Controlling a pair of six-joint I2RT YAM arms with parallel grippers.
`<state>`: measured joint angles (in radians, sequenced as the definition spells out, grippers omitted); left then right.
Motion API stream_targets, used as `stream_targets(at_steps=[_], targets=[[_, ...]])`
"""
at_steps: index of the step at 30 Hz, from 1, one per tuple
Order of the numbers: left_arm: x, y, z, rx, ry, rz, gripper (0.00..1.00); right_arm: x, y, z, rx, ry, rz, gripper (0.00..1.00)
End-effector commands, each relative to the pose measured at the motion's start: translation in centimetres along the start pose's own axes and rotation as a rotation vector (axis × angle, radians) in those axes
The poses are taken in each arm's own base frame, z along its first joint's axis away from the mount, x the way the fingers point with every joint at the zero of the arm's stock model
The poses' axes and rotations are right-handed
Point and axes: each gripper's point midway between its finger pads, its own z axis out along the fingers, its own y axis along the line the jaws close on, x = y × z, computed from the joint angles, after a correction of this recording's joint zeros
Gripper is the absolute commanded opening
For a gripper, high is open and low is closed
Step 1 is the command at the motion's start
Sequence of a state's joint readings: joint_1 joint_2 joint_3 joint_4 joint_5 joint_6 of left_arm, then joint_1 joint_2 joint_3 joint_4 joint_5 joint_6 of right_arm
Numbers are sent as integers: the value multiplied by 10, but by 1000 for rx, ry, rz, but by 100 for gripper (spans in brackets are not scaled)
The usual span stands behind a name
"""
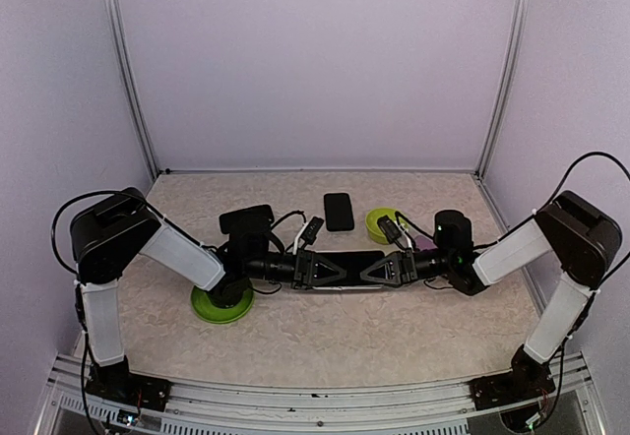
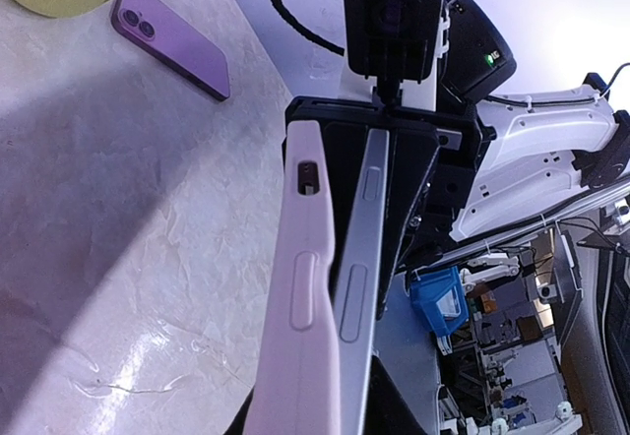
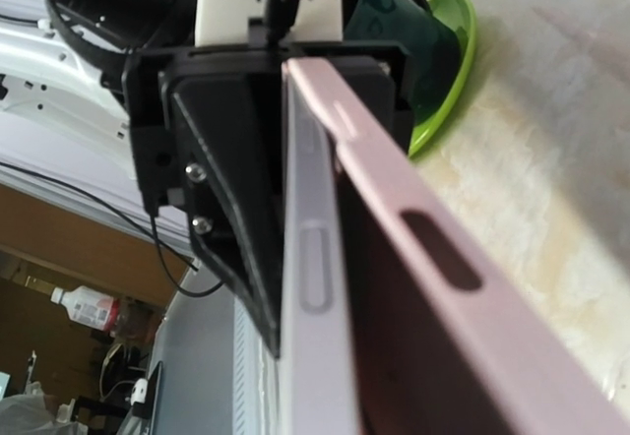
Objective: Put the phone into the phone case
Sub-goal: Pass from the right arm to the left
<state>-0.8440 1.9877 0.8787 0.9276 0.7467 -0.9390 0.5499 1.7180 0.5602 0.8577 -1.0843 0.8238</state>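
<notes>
Lilac walls box in the marbled beige table (image 1: 325, 356) on my overhead feed. Both arms meet at mid-table, with the silver-edged phone (image 2: 356, 258) and the pale pink phone case (image 2: 300, 297) bridged between them. My left gripper (image 1: 317, 269) is clamped over one end, where case and phone lie pressed together. My right gripper (image 1: 386, 268) grips the other end, where my wrist feeds show a gap between the two, so the phone is only partly seated. Behind them a black slab (image 1: 339, 212) lies flat, with a yellow-green bowl (image 1: 372, 220) near it on the right and a purple handset (image 2: 167, 41) just beside that bowl. A green plate (image 1: 212, 309) under my left arm carries a dark green cup (image 3: 394, 31).
</notes>
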Motion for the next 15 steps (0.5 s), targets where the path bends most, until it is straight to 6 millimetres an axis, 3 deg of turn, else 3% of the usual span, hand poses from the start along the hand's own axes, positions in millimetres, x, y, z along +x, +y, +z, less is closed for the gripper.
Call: stream_targets(at_steps=[1, 15], targets=[[-13, -60, 5, 163, -33, 133, 18, -1, -14, 7, 84, -13, 26, 0], [-8, -59, 2, 170, -33, 138, 2, -5, -9, 2, 122, -12, 0, 22]])
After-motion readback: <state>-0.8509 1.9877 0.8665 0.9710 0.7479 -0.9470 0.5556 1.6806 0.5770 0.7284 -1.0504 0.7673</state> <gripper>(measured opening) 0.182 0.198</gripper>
